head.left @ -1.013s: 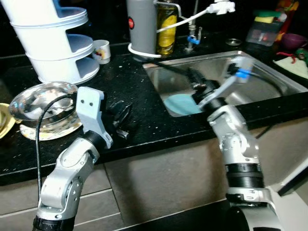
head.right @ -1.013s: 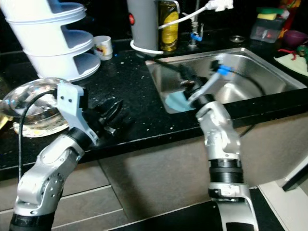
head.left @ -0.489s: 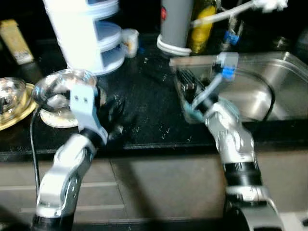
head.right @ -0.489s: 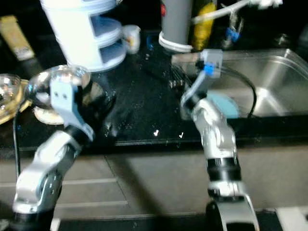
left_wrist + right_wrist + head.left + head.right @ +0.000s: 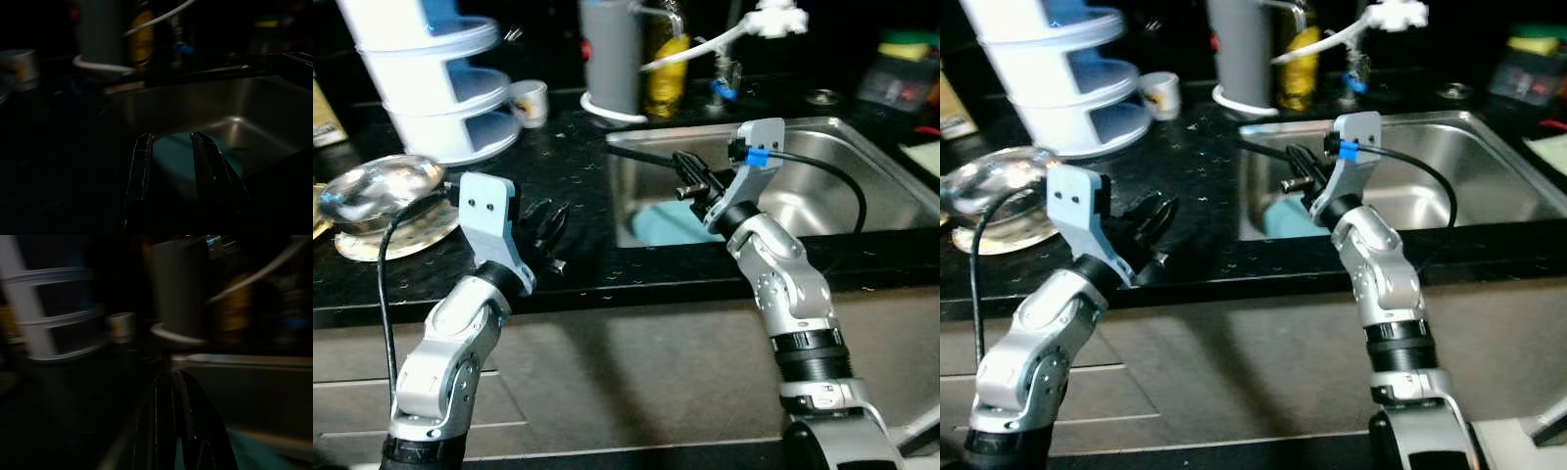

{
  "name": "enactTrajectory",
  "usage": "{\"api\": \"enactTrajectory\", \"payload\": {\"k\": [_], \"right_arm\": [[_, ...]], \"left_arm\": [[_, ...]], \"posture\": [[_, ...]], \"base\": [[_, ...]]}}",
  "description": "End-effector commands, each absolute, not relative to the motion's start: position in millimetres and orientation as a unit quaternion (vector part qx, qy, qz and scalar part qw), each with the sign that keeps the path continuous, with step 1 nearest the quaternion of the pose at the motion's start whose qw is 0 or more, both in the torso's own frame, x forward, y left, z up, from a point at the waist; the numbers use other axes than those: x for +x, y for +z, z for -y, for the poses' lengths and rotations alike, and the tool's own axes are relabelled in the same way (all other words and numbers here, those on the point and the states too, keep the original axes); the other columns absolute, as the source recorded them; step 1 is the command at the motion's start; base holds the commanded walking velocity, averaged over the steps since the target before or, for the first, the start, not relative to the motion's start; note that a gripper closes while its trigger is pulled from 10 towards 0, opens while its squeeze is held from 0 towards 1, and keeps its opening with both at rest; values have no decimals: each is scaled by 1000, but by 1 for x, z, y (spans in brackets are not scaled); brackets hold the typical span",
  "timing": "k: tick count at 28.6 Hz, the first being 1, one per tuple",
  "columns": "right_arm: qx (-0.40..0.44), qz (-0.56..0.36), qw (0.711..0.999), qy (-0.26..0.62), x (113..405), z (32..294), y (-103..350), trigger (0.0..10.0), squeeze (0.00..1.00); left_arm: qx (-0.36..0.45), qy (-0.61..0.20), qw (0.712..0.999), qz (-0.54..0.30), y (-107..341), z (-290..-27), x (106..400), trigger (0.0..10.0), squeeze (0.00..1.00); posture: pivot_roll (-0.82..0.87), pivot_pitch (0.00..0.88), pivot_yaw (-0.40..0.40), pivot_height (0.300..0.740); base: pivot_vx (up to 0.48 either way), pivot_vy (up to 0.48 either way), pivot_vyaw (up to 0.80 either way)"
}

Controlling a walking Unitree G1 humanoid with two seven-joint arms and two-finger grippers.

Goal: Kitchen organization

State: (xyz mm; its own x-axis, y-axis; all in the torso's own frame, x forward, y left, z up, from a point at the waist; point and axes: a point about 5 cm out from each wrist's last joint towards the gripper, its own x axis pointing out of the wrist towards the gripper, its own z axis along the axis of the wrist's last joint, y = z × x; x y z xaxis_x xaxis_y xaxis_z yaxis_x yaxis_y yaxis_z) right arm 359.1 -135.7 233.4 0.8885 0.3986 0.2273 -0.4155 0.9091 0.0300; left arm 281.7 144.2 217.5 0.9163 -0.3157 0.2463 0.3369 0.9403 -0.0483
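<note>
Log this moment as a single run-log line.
left gripper: open, over black counter | right gripper: shut on long black object, at sink left edge | teal plate: in sink | metal bowl: on counter

A black speckled stone worktop (image 5: pixel 578 162) carries a white three-tier plastic rack (image 5: pixel 435 83) at the back left, a small white printed cup (image 5: pixel 529 102) just beside it, and a tall grey cylindrical canister (image 5: pixel 611 59) nearer the inset stainless steel sink (image 5: pixel 862 166). A shiny metal bowl (image 5: pixel 377 186) sits upright on a pale round plate (image 5: pixel 396 240) at the left.

teal plate (image 5: pixel 658 223) partly hidden by sink wall, right wrist view blurred
</note>
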Motion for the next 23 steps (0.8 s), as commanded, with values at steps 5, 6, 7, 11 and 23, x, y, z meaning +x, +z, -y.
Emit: {"api": "enactTrajectory", "payload": {"k": [5,6,7,11,23], "right_arm": [[-26,71,980,186,365,130,221,10000,0],[-54,60,981,178,366,129,218,10000,0],[-84,46,981,169,368,129,215,10000,0],[-148,16,976,156,370,128,208,10000,0],[-140,-27,977,162,372,123,199,10000,0]], "left_arm": [[-50,-145,981,116,215,-150,283,10000,0],[-49,-145,981,116,215,-150,283,10000,0],[-49,-145,981,116,215,-150,283,10000,0],[-49,-142,982,114,215,-151,283,10000,0],[-33,-109,988,109,212,-159,286,10000,0]], "posture": [[48,0,8,740],[48,0,8,740],[47,0,8,740],[48,0,8,740],[51,0,6,740]], "base": [[0,0,0],[0,0,0],[0,0,0],[0,0,0],[0,0,0]]}}
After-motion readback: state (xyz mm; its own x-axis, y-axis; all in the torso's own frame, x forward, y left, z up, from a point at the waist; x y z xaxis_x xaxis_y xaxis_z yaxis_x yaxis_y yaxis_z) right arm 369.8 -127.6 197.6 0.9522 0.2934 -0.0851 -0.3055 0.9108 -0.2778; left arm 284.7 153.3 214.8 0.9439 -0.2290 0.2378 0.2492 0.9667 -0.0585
